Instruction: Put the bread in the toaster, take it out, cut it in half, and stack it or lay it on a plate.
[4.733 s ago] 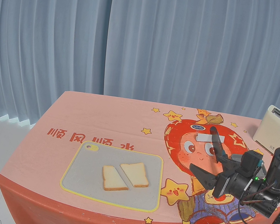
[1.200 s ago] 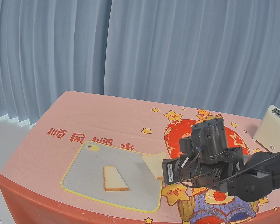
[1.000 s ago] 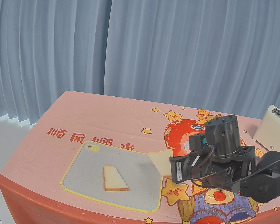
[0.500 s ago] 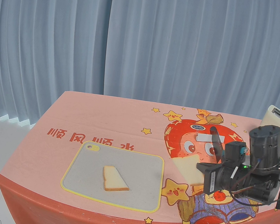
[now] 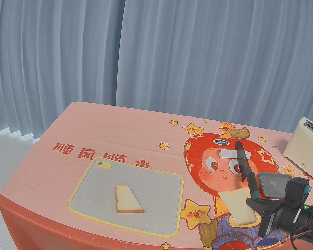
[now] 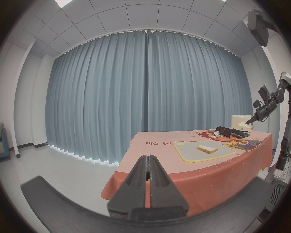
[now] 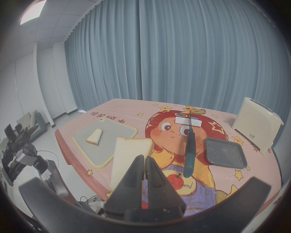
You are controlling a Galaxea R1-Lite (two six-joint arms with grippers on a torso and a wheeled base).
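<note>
**Head view.** The right gripper [image 5: 256, 207] is raised over the table [image 5: 123, 134], at about four o'clock from the table's middle. Its fingers pinch one edge of the held bread half [image 5: 238, 204], which hangs tilted. The knife [image 5: 244, 166] lies on the cloth at twelve o'clock from that piece. The dark tray [image 5: 274, 185] lies at two o'clock from it, just beside the knife handle. The toaster [image 5: 309, 145] stands upright at one o'clock from the tray, by the far right corner. The cutting board [image 5: 95, 192] lies at nine o'clock from the held piece, well apart from it. The second bread half [image 5: 129, 200] lies flat near the board's middle.

**Left wrist view.** The left gripper [image 6: 146, 170] hangs off the table, well apart from it, with its fingers pressed together on nothing. Farther off are the cutting board [image 6: 188, 153] carrying the second bread half [image 6: 207, 149], and the right gripper [image 6: 253, 119] holding its piece in the air.

**Right wrist view.** The right gripper [image 7: 144, 160] clamps the held bread half [image 7: 128, 157]. The knife [image 7: 190, 148] lies between that piece and the tray [image 7: 225, 151]. The toaster [image 7: 257, 123] stands just beyond the tray.
</note>
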